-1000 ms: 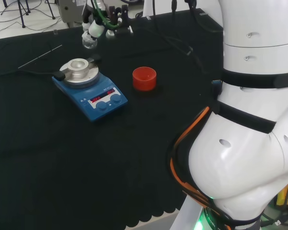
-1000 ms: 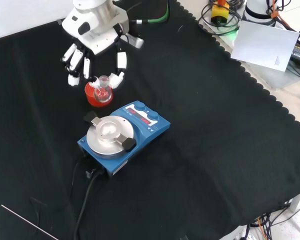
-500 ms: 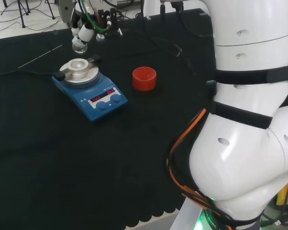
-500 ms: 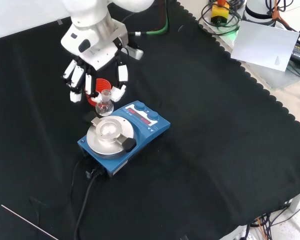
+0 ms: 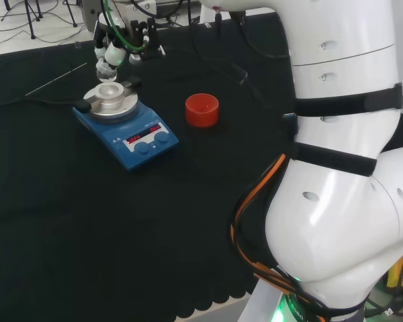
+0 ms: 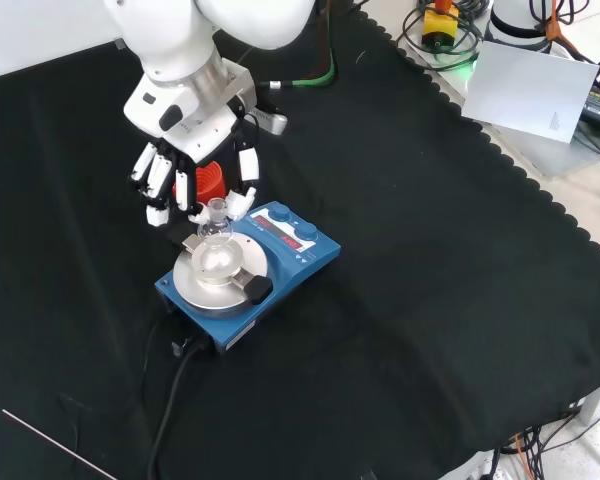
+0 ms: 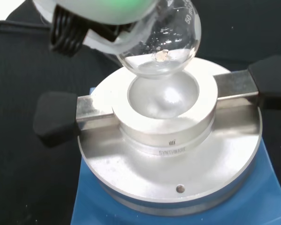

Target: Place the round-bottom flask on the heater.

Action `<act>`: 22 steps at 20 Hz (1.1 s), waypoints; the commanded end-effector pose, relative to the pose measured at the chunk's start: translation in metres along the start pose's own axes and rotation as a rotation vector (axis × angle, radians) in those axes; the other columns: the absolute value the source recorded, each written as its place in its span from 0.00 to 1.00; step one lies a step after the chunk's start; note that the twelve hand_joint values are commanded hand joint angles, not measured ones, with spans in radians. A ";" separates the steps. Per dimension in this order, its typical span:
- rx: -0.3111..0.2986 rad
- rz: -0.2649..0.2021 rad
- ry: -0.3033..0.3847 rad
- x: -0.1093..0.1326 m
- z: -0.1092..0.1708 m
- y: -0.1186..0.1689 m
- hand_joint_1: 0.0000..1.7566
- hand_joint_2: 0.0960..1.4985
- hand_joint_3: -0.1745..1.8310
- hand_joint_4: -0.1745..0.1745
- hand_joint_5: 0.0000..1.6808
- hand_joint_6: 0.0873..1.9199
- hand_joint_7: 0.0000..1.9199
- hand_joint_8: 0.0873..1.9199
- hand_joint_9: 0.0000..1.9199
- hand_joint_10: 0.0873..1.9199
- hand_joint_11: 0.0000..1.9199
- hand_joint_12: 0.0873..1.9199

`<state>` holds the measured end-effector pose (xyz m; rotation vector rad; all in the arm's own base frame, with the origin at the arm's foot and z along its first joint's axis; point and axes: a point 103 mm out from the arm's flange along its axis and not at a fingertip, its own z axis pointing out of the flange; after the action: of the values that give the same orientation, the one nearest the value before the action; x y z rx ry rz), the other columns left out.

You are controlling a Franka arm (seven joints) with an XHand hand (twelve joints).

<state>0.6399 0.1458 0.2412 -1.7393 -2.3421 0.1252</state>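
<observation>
1. In the wrist view I am holding the round-bottom flask [image 7: 161, 44] just above the bowl-shaped well of the heater [image 7: 171, 154], its bulb sitting toward the upper part of the frame and off the well's middle. If I am lowering from here without centring, I am risking the glass catching the metal rim and tipping.

2. In the front view, left of centre, my hand [image 6: 185, 150] is pinching the flask's neck between curled fingers [image 6: 248, 165]. Letting go before the bulb is seated could let it roll off the silver plate onto the cloth.

3. Also in the front view, the black clamp knobs [image 6: 257, 290] are flanking the well; my fingers could be brushing them on the way down.

4. Farther back, just above the heater, the red ring stand [image 6: 211, 181] is sitting empty, close enough to be knocked when I am pulling away.
</observation>
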 end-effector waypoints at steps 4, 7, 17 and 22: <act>0.024 -0.007 -0.003 -0.001 0.009 0.004 0.63 0.34 0.54 1.00 0.70 0.49 0.24 0.25 0.34 0.25 0.18 0.66; 0.032 -0.009 -0.004 -0.003 0.014 0.007 0.63 0.34 0.54 1.00 0.70 0.49 0.24 0.25 0.34 0.24 0.18 0.66; 0.044 -0.013 -0.002 -0.004 0.021 0.011 0.63 0.34 0.54 1.00 0.70 0.49 0.24 0.25 0.34 0.24 0.18 0.65; 0.051 -0.012 -0.003 -0.005 0.022 0.012 0.63 0.34 0.54 1.00 0.70 0.49 0.24 0.25 0.34 0.24 0.18 0.65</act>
<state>0.6475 0.1465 0.2178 -1.7046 -2.3325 0.1769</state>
